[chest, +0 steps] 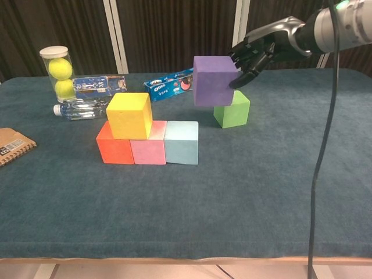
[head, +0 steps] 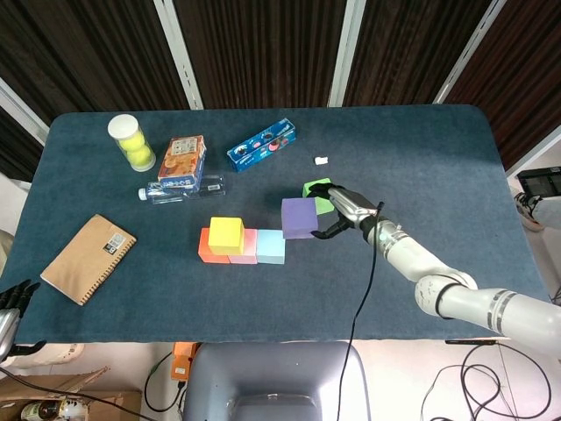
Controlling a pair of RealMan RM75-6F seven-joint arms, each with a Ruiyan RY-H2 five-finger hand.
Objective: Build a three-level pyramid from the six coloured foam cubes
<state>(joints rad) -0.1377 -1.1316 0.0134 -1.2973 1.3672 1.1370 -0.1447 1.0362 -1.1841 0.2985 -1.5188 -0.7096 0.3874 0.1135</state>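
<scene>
My right hand (head: 340,210) (chest: 251,55) holds the purple cube (head: 299,217) (chest: 214,80) in the air, above and right of the light blue cube (head: 271,246) (chest: 181,142). On the table an orange cube (head: 203,246) (chest: 113,149), a pink cube (head: 244,247) (chest: 149,149) and the light blue one form a row. The yellow cube (head: 226,234) (chest: 129,115) rests on the orange and pink ones. A green cube (head: 316,189) (chest: 233,110) stands alone behind the purple one. Only the fingers and part of the palm of my left hand (head: 10,298) show, at the frame's lower left edge.
Back left stand a tube of tennis balls (head: 131,142) (chest: 57,72), a lying water bottle (head: 182,189) (chest: 78,108), a snack box (head: 183,161) and a blue Oreo pack (head: 261,145) (chest: 174,83). A brown notebook (head: 88,258) (chest: 11,145) lies left. A small white scrap (head: 322,160) lies further back.
</scene>
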